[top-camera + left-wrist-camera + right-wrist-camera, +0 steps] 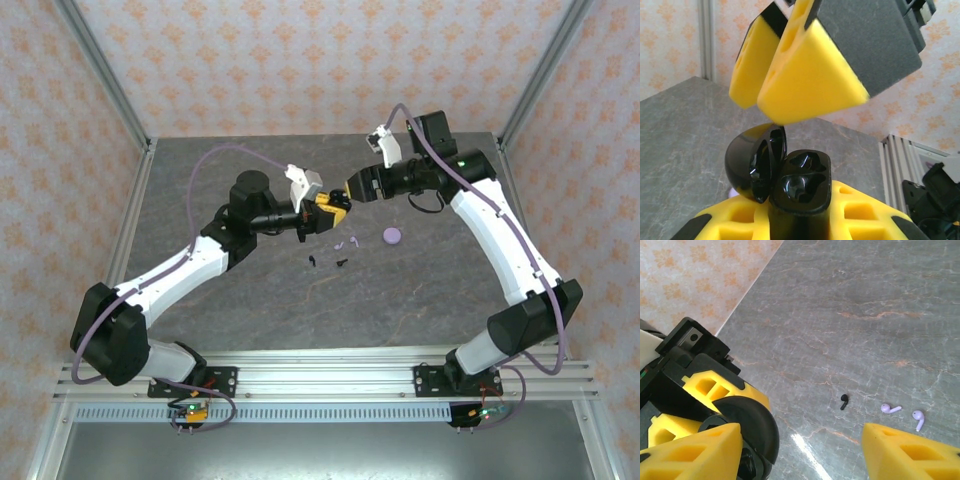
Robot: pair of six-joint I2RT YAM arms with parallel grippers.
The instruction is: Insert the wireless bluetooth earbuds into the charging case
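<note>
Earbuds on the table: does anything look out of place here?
Yes. The black earbuds and lavender earbuds lie loose on the table, while the open black case, held up by the left tool, has empty sockets. Nothing looks spilled or broken.
</note>
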